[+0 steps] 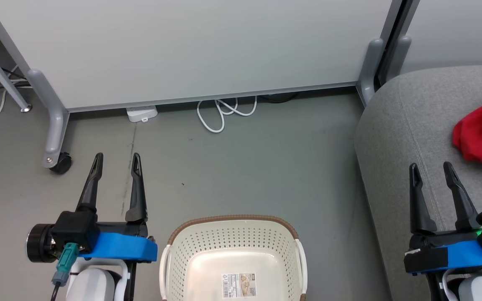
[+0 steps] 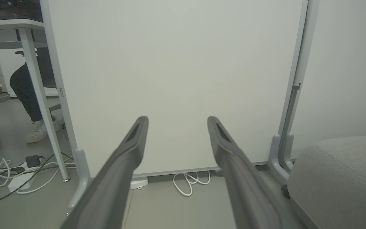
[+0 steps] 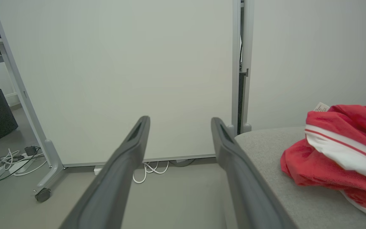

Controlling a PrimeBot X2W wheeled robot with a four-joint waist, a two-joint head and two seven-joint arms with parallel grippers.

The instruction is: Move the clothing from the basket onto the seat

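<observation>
The cream basket (image 1: 174, 267) stands on the floor at the bottom middle of the head view, with a paper label on its bare base. Red clothing (image 1: 477, 136) with white stripes lies bunched on the grey seat (image 1: 408, 121) at the right. In the right wrist view the clothing (image 3: 338, 159) rests on the seat (image 3: 265, 143). My left gripper (image 1: 116, 161) hangs open over the floor, left of the basket. Over the seat's near edge my right gripper (image 1: 432, 170) is open too, a short way left of the clothing. Both grippers (image 2: 176, 122) (image 3: 179, 122) hold nothing.
A pale partition panel (image 1: 191, 46) on wheeled grey feet (image 1: 55, 129) stands behind the floor. A white cable coil (image 1: 224, 110) and a small white box (image 1: 142, 113) lie at its base. A person's leg and shoe (image 2: 38, 133) show beyond a desk leg.
</observation>
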